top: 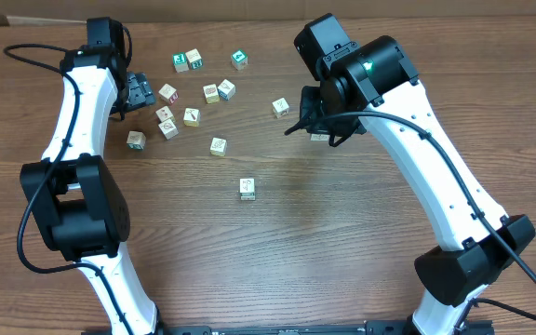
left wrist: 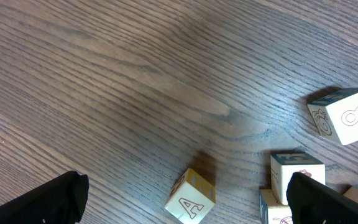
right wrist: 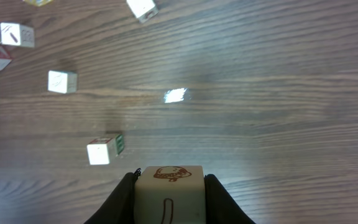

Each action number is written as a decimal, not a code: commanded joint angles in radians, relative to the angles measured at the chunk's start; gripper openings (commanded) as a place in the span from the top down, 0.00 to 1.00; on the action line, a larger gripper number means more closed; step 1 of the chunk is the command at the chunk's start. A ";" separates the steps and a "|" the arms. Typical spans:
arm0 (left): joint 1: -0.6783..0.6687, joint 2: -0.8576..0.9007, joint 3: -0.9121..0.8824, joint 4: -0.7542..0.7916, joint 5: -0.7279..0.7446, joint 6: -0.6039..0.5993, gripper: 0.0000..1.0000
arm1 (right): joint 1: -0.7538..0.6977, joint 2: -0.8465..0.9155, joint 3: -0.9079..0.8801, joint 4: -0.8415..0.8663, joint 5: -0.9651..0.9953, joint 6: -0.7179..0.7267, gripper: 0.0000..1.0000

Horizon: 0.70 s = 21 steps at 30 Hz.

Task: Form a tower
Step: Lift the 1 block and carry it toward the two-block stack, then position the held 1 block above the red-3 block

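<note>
The tower (top: 247, 189) is a short pale column standing alone at mid-table. My right gripper (top: 314, 128) hovers up and to the right of it. In the right wrist view that gripper (right wrist: 169, 183) is shut on a pale cube (right wrist: 169, 199) with a brown picture on its upper face, held off the table. My left gripper (top: 140, 93) sits at the back left by the loose cubes. In the left wrist view it (left wrist: 188, 202) is open, and a cube with a letter A (left wrist: 190, 198) lies between its fingers (left wrist: 48, 202), touching neither.
Several loose cubes (top: 191, 116) are scattered across the back left, one (top: 281, 107) close to my right gripper and one (top: 218, 146) nearer the middle. More cubes (left wrist: 297, 174) crowd my left gripper's right finger.
</note>
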 commanded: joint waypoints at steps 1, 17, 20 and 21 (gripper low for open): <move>-0.003 0.010 0.005 -0.002 0.004 0.011 0.00 | 0.010 0.003 -0.001 0.003 -0.043 0.032 0.96; -0.003 0.010 0.005 -0.002 0.004 0.011 0.00 | 0.138 0.041 -0.285 0.296 -0.043 0.109 0.96; -0.003 0.010 0.005 -0.002 0.004 0.011 0.00 | 0.137 0.041 -0.340 0.350 -0.043 0.109 0.96; -0.003 0.010 0.005 -0.002 0.004 0.011 0.00 | 0.137 0.041 -0.349 0.355 -0.043 0.109 0.96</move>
